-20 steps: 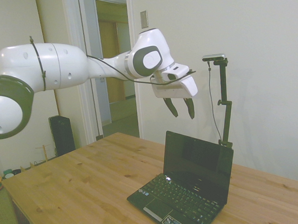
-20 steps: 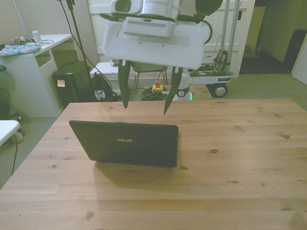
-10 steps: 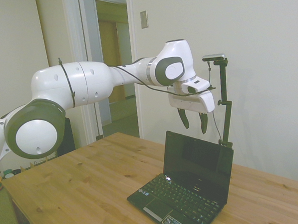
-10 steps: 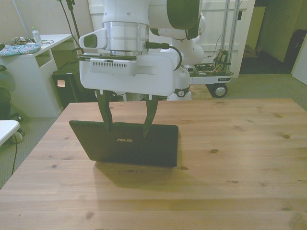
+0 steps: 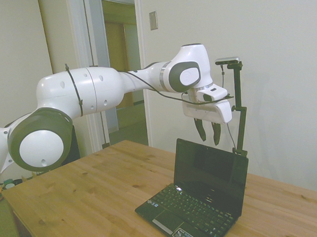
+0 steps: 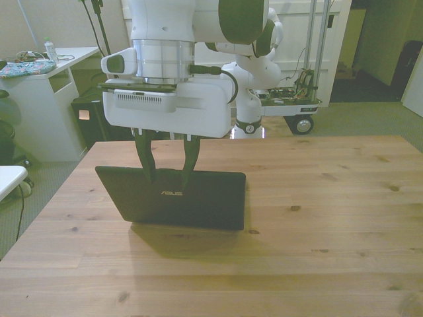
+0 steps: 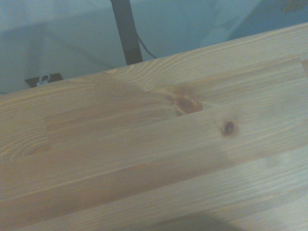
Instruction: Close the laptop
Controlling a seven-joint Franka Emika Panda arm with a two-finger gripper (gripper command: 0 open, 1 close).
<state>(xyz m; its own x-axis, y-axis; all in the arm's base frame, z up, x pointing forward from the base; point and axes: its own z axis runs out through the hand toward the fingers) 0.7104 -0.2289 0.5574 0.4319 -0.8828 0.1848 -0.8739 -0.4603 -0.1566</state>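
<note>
Laptop (image 5: 199, 197) sits open on the wooden tabletop (image 5: 91, 189), toward the front view's left. Screen upright, dark, about square to the keyboard. Keyboard black; coloured stickers on the palm rest at the near corner in the side view. In the front view the glossy black lid (image 6: 178, 198) faces the camera, small silver logo near its middle.

Gripper (image 5: 208, 142) hangs at the lid's top edge, fingers pointing down. In the front view its fingertips (image 6: 150, 177) overlap the upper edge of the lid, one on each side of the lid's centre. In the side view the tips end right at the screen's top edge; cannot tell whether they touch it. Gripper is released: the two dark fingers stand apart with a clear gap, nothing held between them.

White arm (image 5: 96, 91) reaches in from the side view's left, well above the tabletop, wrist bent down over the laptop.

Wrist view: bare wood planks (image 7: 159, 159) with two dark knots, somewhat soft in focus, and a dark post and cable beyond the tabletop's edge. Laptop not seen there.

Background, front view: a white desk (image 6: 46, 99) at the left, a wheeled cart (image 6: 297, 99) behind the tabletop.
</note>
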